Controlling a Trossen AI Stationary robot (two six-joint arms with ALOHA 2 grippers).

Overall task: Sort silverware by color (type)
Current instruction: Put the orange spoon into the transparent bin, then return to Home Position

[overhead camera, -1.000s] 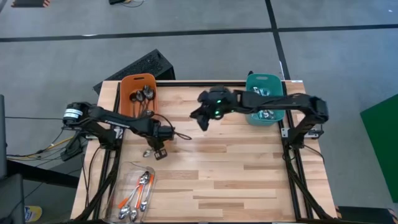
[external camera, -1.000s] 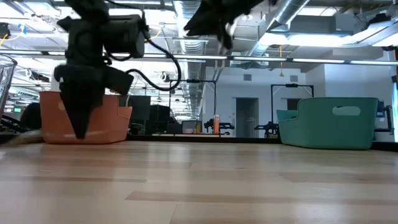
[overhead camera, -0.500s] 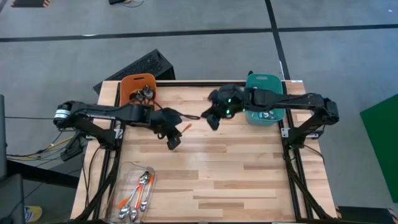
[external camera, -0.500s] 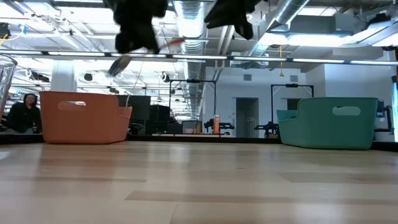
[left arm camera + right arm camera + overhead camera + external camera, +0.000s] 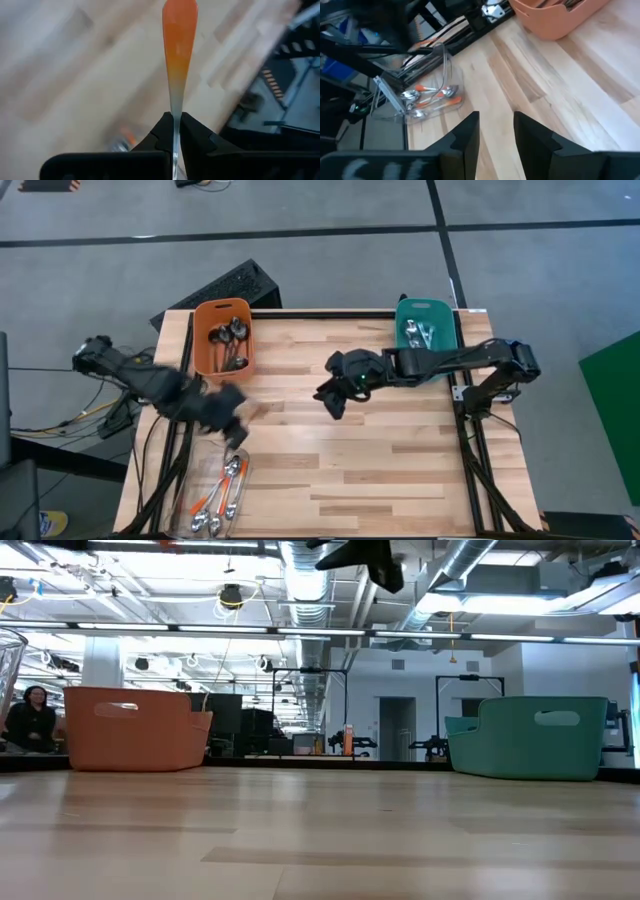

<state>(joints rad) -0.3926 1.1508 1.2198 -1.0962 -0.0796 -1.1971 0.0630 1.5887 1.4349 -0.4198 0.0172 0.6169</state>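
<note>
Two grippers are over the table: the left gripper (image 5: 232,412), near the left edge, pinches an orange-handled spoon (image 5: 179,45) tightly between its fingers, a grip that only the left wrist view shows clearly. The right gripper (image 5: 333,395) hangs above the table's middle with its fingers (image 5: 465,134) parted and nothing between them. An orange bin (image 5: 223,335) at the far edge holds dark spoons; a teal bin (image 5: 426,332) toward the far right corner holds shiny spoons (image 5: 419,332) whose handles are hard to make out. A clear tray (image 5: 205,465) at the near left corner holds orange-handled spoons (image 5: 222,490). From table height, both bins hide their contents, and the tray is cut off at the frame's edge.
</note>
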